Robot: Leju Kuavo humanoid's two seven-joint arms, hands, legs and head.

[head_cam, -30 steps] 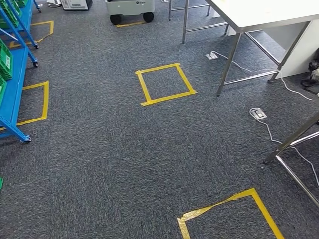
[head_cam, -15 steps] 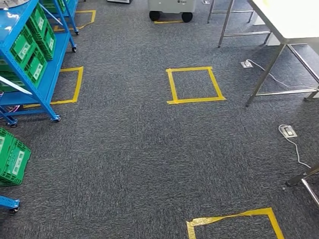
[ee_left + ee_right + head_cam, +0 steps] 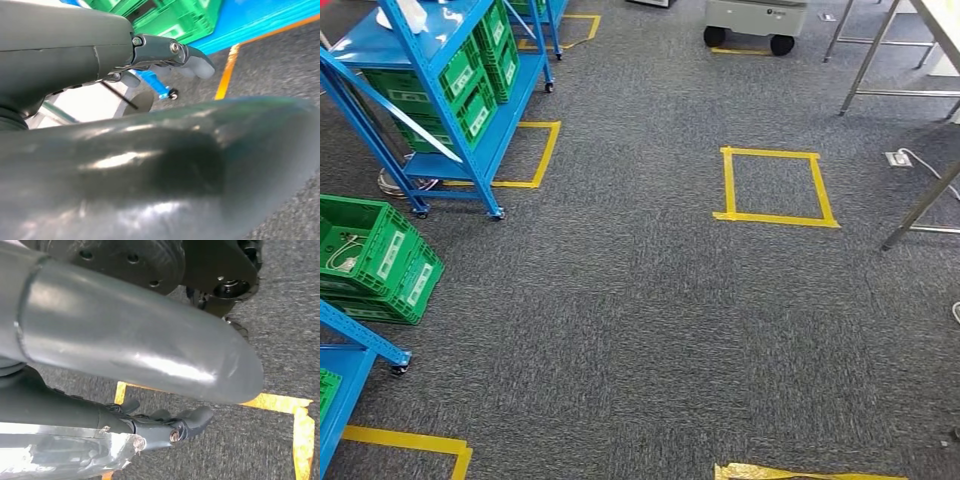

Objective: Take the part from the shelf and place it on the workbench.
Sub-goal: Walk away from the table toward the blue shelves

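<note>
Left of the carpet, blue shelf stacked with green bins; more bins nearer. Far right, workbench legs. Cannot tell which item is the part. Left hand released, fingers stretched out, grasping nothing. Right hand likewise slack above yellow tape.

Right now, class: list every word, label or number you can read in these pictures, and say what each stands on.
None can be read.
White labels on the green bins: too small and blurred.
Dark mark on the white wheeled cart: too small to read.
</note>
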